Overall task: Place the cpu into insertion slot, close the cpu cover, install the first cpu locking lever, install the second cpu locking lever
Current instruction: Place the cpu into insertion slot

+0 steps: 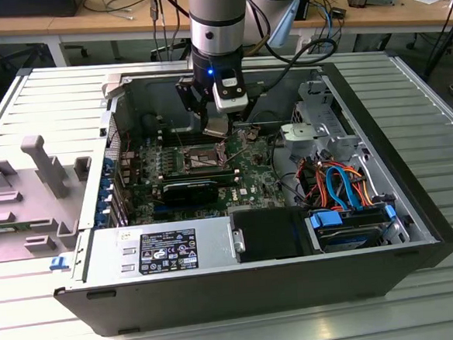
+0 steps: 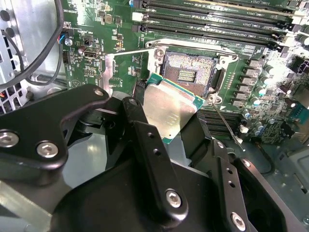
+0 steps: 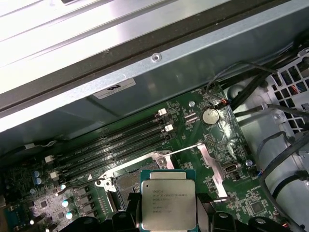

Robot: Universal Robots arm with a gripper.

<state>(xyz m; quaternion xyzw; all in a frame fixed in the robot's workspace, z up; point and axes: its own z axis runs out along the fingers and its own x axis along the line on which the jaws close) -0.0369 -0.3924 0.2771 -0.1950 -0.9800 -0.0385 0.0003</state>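
My gripper (image 1: 217,129) hangs inside the open computer case, shut on the cpu (image 1: 218,126), a small square chip with a silver-grey top. In both wrist views the cpu (image 2: 169,108) (image 3: 168,205) sits tilted between the black fingers (image 2: 145,140), just above and beside the open insertion slot (image 2: 188,67) (image 3: 123,186). The slot's contact field is bare. The cpu cover (image 2: 110,67) (image 3: 208,159), a thin silver frame, stands swung open at one end of the slot. A thin locking lever (image 2: 226,124) sticks up by the slot.
Memory slots (image 2: 217,19) run along both sides of the slot. The case also holds a power supply (image 1: 162,248), a drive bay with blue and orange cables (image 1: 340,185) and loose black cables (image 2: 29,58). A grey fixture (image 1: 40,175) lies outside, at the exterior view's left.
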